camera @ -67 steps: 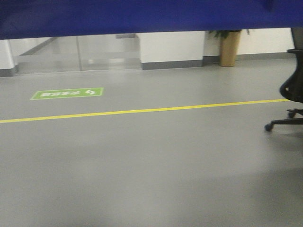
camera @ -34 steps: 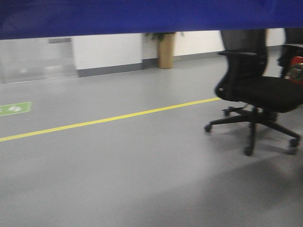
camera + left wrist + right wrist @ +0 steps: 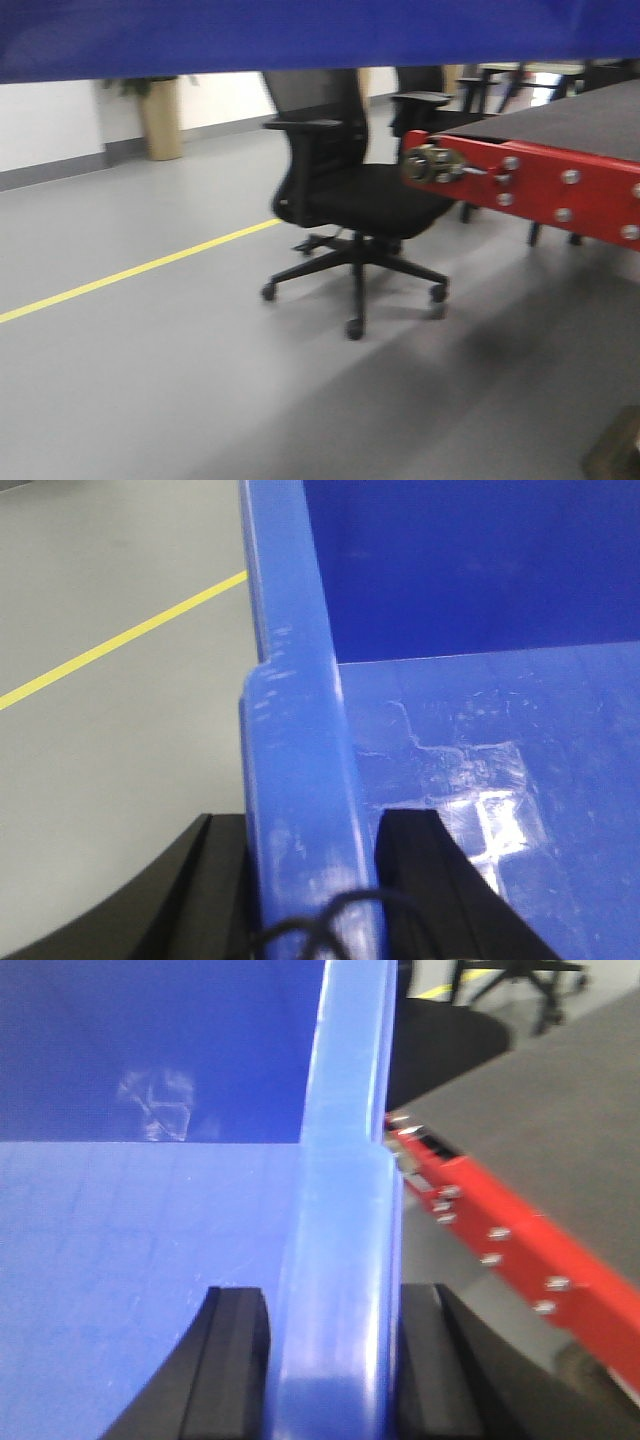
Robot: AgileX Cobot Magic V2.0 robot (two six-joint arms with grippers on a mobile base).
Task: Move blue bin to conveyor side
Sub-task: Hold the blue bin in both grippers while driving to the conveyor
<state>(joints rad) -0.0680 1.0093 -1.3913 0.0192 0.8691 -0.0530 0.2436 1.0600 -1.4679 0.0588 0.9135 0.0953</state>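
The blue bin (image 3: 300, 35) fills the top strip of the front view, held off the floor. My left gripper (image 3: 312, 850) is shut on the bin's left rim (image 3: 295, 750), one black finger outside and one inside. On the opposite side my right gripper (image 3: 335, 1335) is shut on the right rim (image 3: 345, 1160) in the same way. The conveyor side (image 3: 560, 185), a red frame with silver bolts and a dark grey belt (image 3: 575, 120), stands at the right of the front view. It also lies just right of the bin in the right wrist view, red frame (image 3: 480, 1230) below the belt (image 3: 540, 1130).
A black office chair (image 3: 350, 200) on castors stands on the grey floor just left of the conveyor end. A yellow floor line (image 3: 130, 270) runs across at left. A potted plant stand (image 3: 160, 115) is by the far wall. More chairs and a table (image 3: 520, 75) sit behind the conveyor.
The front view has swung right: the green floor sign and glass doors left the frame, the chair slid from the right edge toward centre, and the red conveyor frame came into view.
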